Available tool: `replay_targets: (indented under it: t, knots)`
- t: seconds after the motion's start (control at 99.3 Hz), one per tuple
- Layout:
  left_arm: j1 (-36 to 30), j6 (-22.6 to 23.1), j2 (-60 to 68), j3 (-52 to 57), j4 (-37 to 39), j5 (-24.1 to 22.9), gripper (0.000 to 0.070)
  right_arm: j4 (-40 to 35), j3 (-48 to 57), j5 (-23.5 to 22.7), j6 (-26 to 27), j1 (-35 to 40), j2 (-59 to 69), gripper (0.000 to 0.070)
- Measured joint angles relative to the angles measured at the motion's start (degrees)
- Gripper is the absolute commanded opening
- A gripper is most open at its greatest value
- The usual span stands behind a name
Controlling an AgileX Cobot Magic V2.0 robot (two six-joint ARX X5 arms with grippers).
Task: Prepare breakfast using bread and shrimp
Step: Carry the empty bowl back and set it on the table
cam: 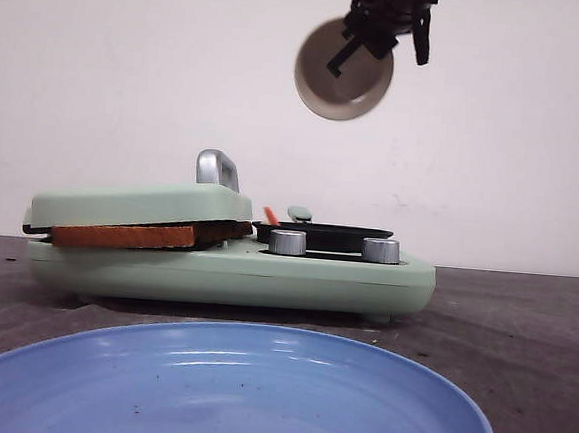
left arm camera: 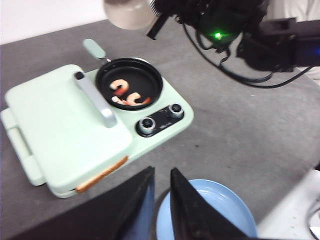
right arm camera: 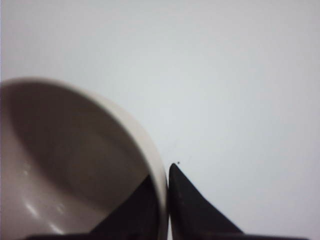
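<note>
Nearest, at 6 o'clock in the front view, a blue plate (cam: 255,394) fills the foreground on the dark table (cam: 521,335). The left gripper (left arm camera: 161,186) hangs above the plate's near rim, its two dark fingers almost together with a thin gap and nothing between them. Beyond the plate sits a pale green breakfast maker (cam: 236,262): under its closed lid at 9 o'clock the bread (cam: 128,235) shows a brown crust edge, and in the black pan (left arm camera: 129,82) at 3 o'clock of the lid lies the shrimp (left arm camera: 127,93), curled orange-pink pieces. Two grey knobs (cam: 287,241) stand just in front of the pan. Farthest, at 12 o'clock and high above the pan, the right gripper (cam: 385,28) pinches the rim of a tilted beige bowl (cam: 343,75).
</note>
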Motion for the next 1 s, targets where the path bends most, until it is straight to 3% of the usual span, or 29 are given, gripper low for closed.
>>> replay_targets:
  t: [0.091, 0.191, 0.332, 0.433, 0.654, 0.815, 0.997]
  knots:
    - [0.0, 0.0, 0.0, 0.0, 0.1, -1.0, 0.0011, -12.1, 0.7, -0.6, 10.8, -3.0, -1.4, 0.0000]
    - [0.0, 0.0, 0.0, 0.0, 0.7, -1.1, 0.0011, -24.3, 0.7, -4.8, 24.2, -8.2, -3.5, 0.0000]
    - [0.0, 0.0, 0.0, 0.0, 2.0, -1.1, 0.0011, -42.5, 1.1, -15.2, 42.1, -18.0, -4.7, 0.0000]
    - [0.0, 0.0, 0.0, 0.0, 3.3, -1.1, 0.0011, -52.2, 0.3, -23.8, 50.3, -24.9, -4.7, 0.0000]
    - [0.0, 0.0, 0.0, 0.0, 5.2, -1.1, 0.0011, -60.3, -0.2, -32.8, 54.8, -33.6, -4.7, 0.0000]
    - [0.0, 0.0, 0.0, 0.0, 6.6, -1.1, 0.0011, -64.1, -0.3, -33.2, 53.6, -35.2, -2.7, 0.0000]
    - [0.0, 0.0, 0.0, 0.0, 6.5, -1.1, 0.0011, -61.8, -3.4, -33.2, 52.7, -35.4, -0.2, 0.0000]
